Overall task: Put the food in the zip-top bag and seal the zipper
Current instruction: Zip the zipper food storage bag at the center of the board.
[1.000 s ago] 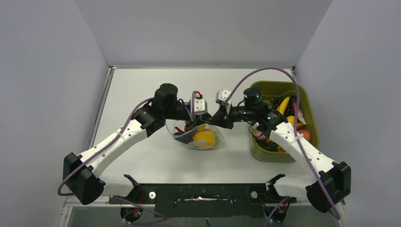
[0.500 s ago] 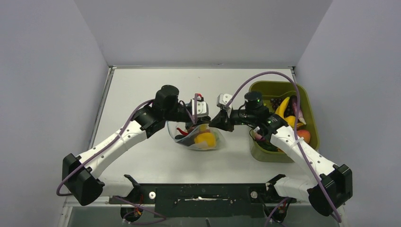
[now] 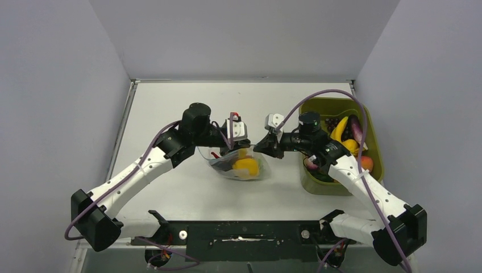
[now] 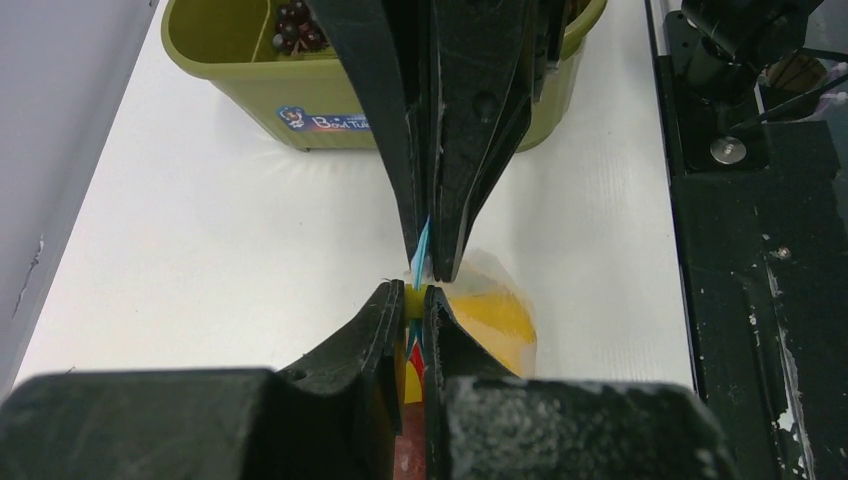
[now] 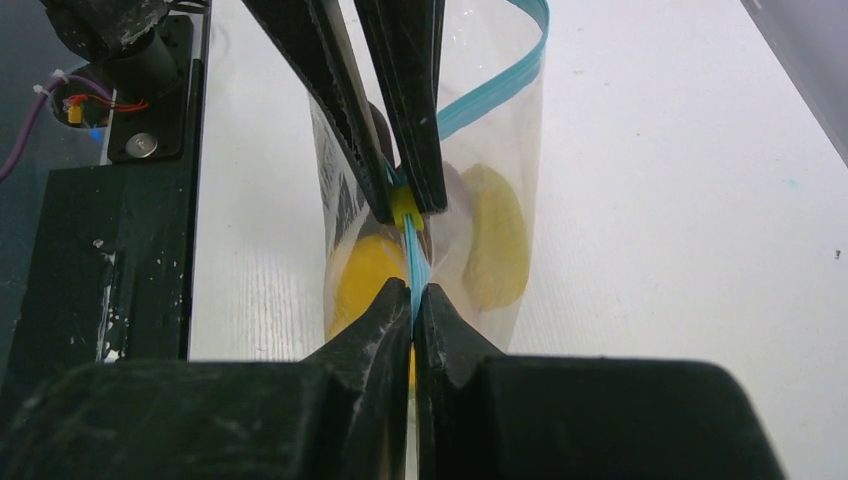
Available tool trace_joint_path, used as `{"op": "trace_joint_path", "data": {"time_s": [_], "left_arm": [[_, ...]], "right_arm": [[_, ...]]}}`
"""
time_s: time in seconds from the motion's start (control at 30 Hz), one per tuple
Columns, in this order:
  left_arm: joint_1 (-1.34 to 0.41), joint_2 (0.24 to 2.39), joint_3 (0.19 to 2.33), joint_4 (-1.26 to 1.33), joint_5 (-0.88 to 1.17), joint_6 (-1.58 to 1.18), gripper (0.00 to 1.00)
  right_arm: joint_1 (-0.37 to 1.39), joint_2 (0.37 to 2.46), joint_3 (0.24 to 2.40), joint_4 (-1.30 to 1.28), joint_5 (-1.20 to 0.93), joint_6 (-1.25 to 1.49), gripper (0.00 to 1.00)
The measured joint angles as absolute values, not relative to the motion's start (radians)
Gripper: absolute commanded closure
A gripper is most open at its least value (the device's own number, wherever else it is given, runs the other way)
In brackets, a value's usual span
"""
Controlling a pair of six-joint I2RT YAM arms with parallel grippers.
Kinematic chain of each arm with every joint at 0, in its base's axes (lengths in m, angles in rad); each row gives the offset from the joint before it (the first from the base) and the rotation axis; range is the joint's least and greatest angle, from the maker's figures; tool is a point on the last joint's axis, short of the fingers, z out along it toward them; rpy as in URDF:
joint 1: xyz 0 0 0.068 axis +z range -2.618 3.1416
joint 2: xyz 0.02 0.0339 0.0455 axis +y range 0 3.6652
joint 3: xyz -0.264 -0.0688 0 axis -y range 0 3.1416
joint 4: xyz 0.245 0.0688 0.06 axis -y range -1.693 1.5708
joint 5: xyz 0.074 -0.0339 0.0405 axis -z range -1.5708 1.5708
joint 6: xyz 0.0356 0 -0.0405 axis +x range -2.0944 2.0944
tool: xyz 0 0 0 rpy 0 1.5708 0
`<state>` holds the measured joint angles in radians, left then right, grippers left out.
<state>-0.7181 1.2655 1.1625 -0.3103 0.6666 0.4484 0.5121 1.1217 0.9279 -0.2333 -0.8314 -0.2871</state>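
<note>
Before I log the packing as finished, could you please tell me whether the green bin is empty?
No: the top view shows a banana, an eggplant and other toy food in the green bin.

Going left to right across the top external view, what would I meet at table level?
Left hand → right hand → olive-green bin. The zip-top bag spans both hands, so I omit it.

— Any writing that can be read?
— One spot, in the left wrist view: a blue sticker (image 4: 325, 121) on the side wall of the olive-green bin (image 4: 240, 95). The white letters seem to start with "B". The rest is blurred, and its right end is covered.
— And the zip-top bag (image 5: 335, 230)?
— Faint dark print runs down its edge in the right wrist view, too small to read.
</note>
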Motion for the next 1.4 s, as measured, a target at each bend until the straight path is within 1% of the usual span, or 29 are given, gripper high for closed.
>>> {"op": "trace_joint_path", "data": {"time_s": [0.27, 0.3, 0.4, 0.47, 0.5, 0.67, 0.87, 0.97, 1.0, 1.03, 1.17, 1.2, 1.4], "left_arm": [[-0.677, 1.222, 1.137, -0.339, 0.667, 0.448, 1.00], [-0.672, 1.218, 1.134, -0.341, 0.669, 0.447, 1.00], [-0.663, 1.214, 1.127, -0.340, 0.677, 0.438, 1.00], [-0.651, 1.210, 1.122, -0.341, 0.677, 0.433, 1.00], [-0.645, 1.209, 1.121, -0.341, 0.677, 0.431, 1.00], [-0.633, 1.209, 1.121, -0.340, 0.677, 0.427, 1.00], [-0.631, 1.209, 1.121, -0.340, 0.678, 0.426, 1.00], [-0.631, 1.209, 1.120, -0.340, 0.684, 0.426, 1.00], [-0.631, 1.209, 1.119, -0.340, 0.686, 0.426, 1.00], [-0.631, 1.209, 1.118, -0.340, 0.687, 0.426, 1.00], [-0.631, 1.209, 1.118, -0.340, 0.690, 0.426, 1.00], [-0.631, 1.209, 1.118, -0.340, 0.690, 0.426, 1.00], [-0.631, 1.208, 1.114, -0.337, 0.688, 0.427, 1.00]], "right_arm": [[0.485, 1.089, 0.904, -0.229, -0.834, -0.300, 1.00], [0.484, 1.090, 0.904, -0.229, -0.835, -0.300, 0.95], [0.484, 1.090, 0.904, -0.226, -0.839, -0.286, 0.74], [0.485, 1.088, 0.903, -0.223, -0.832, -0.263, 0.63], [0.487, 1.087, 0.903, -0.219, -0.826, -0.252, 0.59], [0.540, 1.093, 0.911, -0.210, -0.789, -0.230, 0.54], [0.603, 1.156, 0.958, -0.215, -0.740, -0.250, 0.53], [0.611, 1.184, 0.974, -0.215, -0.728, -0.263, 0.54], [0.611, 1.189, 0.979, -0.216, -0.725, -0.267, 0.57], [0.611, 1.195, 0.986, -0.216, -0.725, -0.273, 0.63], [0.611, 1.210, 1.008, -0.217, -0.725, -0.297, 0.98], [0.611, 1.210, 1.009, -0.217, -0.727, -0.301, 1.00], [0.604, 1.205, 1.007, -0.220, -0.725, -0.307, 1.00]]}}
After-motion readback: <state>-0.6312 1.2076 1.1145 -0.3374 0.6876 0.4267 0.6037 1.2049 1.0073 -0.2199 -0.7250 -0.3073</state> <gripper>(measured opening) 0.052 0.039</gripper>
